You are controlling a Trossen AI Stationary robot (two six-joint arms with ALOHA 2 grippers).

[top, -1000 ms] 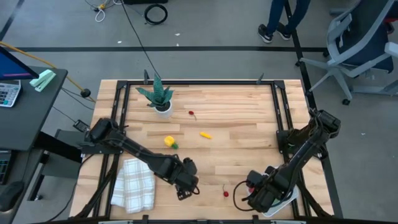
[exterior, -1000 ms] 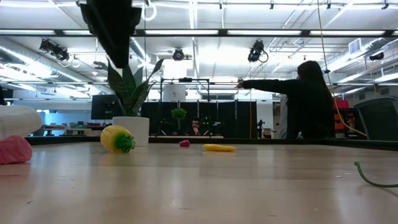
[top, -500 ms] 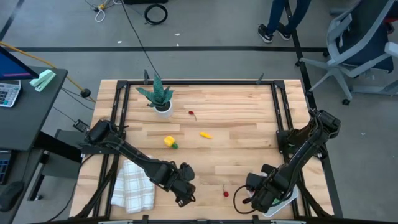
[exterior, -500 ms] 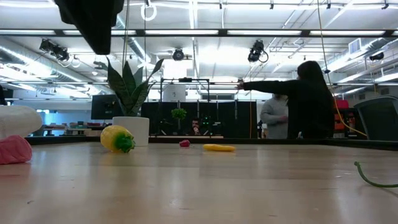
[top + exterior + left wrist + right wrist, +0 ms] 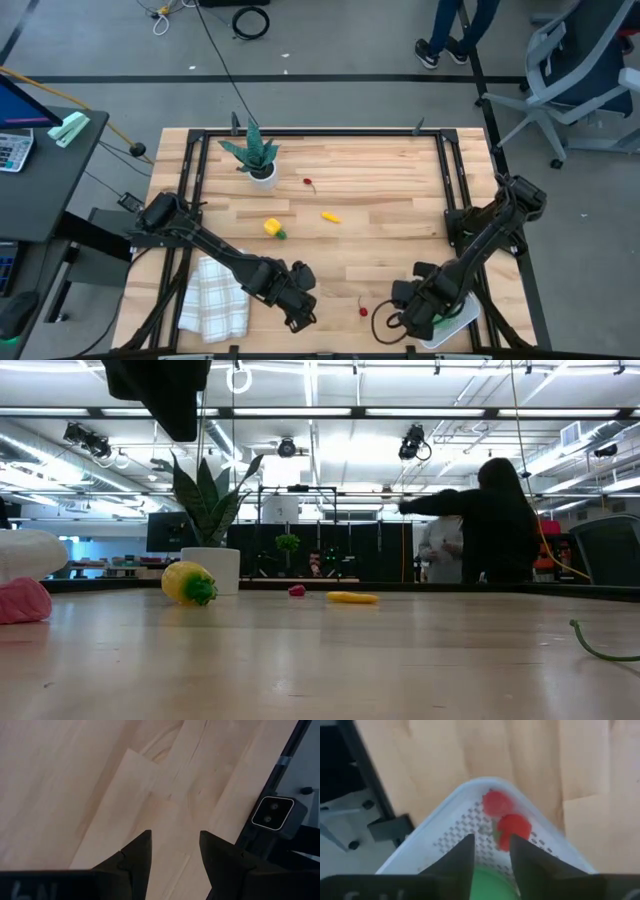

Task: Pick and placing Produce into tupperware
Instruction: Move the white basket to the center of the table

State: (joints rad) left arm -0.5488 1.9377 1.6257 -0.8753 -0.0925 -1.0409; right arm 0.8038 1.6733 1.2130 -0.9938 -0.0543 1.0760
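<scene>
The white gridded tupperware [image 5: 450, 832] sits at the table's near right corner, its rim [image 5: 466, 318] showing under my right arm. In it lie two red pieces [image 5: 506, 815] and a green piece [image 5: 487, 887], which shows between the finger bases. My right gripper [image 5: 492, 847] hovers open above it [image 5: 410, 318]. My left gripper [image 5: 176, 845] is open over bare wood near the near edge [image 5: 297, 315]. On the table rest a yellow piece with a green tip [image 5: 272, 229], a yellow-orange piece [image 5: 330, 216] and two red bits [image 5: 309, 183] [image 5: 363, 311].
A potted plant [image 5: 255, 158] stands at the far left. A white checked cloth [image 5: 215, 295] lies at the near left. A thin green curved strand [image 5: 600, 648] lies near the right gripper. Black frame rails run along the table's sides. People stand in the room behind.
My left gripper has moved a little toward the table's near edge, staying above the wood. My right arm has shifted slightly toward the left over the tupperware. The produce on the table has not moved.
</scene>
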